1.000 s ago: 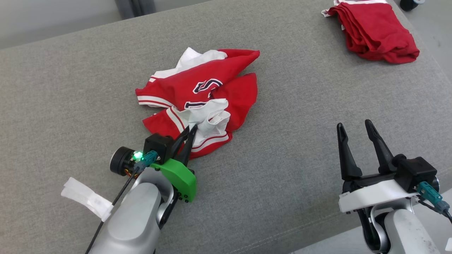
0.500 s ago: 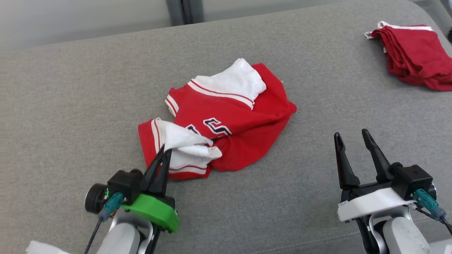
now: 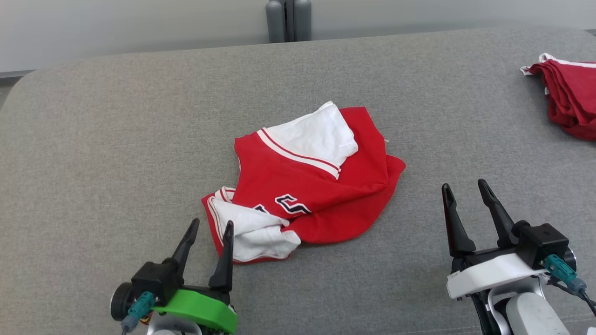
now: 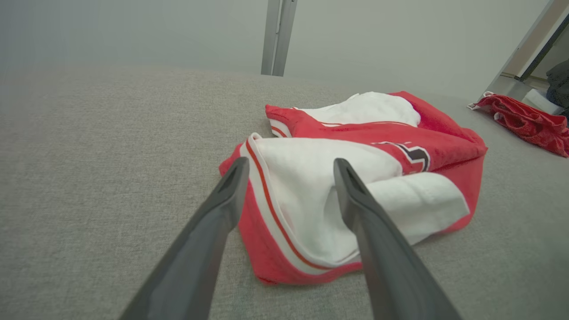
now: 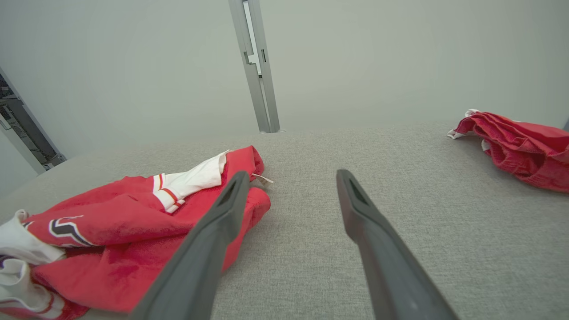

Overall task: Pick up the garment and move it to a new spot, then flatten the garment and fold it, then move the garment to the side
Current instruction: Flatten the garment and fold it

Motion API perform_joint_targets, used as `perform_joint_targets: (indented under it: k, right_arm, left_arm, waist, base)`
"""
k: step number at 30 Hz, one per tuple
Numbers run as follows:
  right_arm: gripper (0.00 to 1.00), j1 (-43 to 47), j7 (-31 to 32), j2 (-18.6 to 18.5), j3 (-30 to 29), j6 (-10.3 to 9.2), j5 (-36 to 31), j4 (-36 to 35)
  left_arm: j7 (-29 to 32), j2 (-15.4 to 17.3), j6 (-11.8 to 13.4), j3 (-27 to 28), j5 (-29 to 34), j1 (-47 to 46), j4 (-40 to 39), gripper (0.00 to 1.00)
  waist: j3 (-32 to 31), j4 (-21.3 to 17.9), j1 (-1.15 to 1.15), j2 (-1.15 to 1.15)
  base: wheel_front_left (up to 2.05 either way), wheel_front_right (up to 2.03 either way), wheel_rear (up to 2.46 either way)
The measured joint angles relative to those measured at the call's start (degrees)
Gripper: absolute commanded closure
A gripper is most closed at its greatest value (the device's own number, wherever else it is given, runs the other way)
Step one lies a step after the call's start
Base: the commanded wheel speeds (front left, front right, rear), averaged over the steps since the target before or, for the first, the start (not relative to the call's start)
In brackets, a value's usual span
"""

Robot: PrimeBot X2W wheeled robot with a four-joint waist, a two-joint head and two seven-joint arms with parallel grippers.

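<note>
Garment point(image 3: 307, 186) lies crumpled in the middle of the cushion point(image 3: 116, 139). The red body is bunched over itself, with one white sleeve point(image 3: 316, 135) on top toward the cushion's back and a white fold point(image 3: 253, 237) at the end nearest the cushion's front edge.

Left gripper point(image 3: 212, 222) is spread wide and empty, with a finger on either side of that striped near corner. We can't tell if a tip touches cloth. Right gripper point(image 3: 464, 184) is also wide and empty, over bare cushion toward its front right.

We judge it a light, limp knit (no stiffness, so it'll drape and drag, and it likely won't slide much on this woven cover). Best holds are the striped hem or a sleeve cuff, one layer at an edge. Grab the bunched middle and we lift a wad.

Room: there's plenty of bare cushion either side of centre for spreading. Watch the cushion's front edge, close under both grippers, and the red pile point(image 3: 570, 97) at its far right corner.
</note>
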Motion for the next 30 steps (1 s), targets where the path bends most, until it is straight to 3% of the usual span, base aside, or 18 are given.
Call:
perform_joint_targets:
  k: [7, 16, 21, 30]
  right_arm:
    - [0.00, 0.0, 0.0, 0.1, 0.3, 0.00, 0.1, 0.5]
    - [0.00, 0.2, 0.0, 0.3, 0.4, 0.00, 0.1, 0.6]
    - [0.00, 0.3, 0.0, 0.3, 0.6, 0.00, 0.1, 0.7]
    - [0.00, 0.3, 0.0, 0.2, 1.4, 0.00, 0.2, 1.3]
  left_arm:
    - [-0.1, -0.4, 0.5, 7.2, 3.1, 0.1, -5.8, 0.00]
    - [-0.1, -0.5, 0.3, 14.3, 5.9, 1.6, -7.7, 0.00]
    - [-0.1, -0.8, -1.1, 13.5, 7.3, 0.9, -6.6, 0.00]
    - [0.8, -1.1, -2.8, 7.6, 9.1, -8.7, 1.7, 0.00]
  waist:
    - [-1.4, 1.0, 0.00, 0.00]
    - [-2.3, 0.7, 0.00, 0.00]
    - [-2.5, 0.1, 0.00, 0.00]
    - [-2.9, -1.5, 0.00, 0.00]
  base:
    - [0.00, 0.00, 0.00]
    - [0.00, 0.00, 0.00]
    - [0.00, 0.00, 0.00]
    - [0.00, 0.00, 0.00]
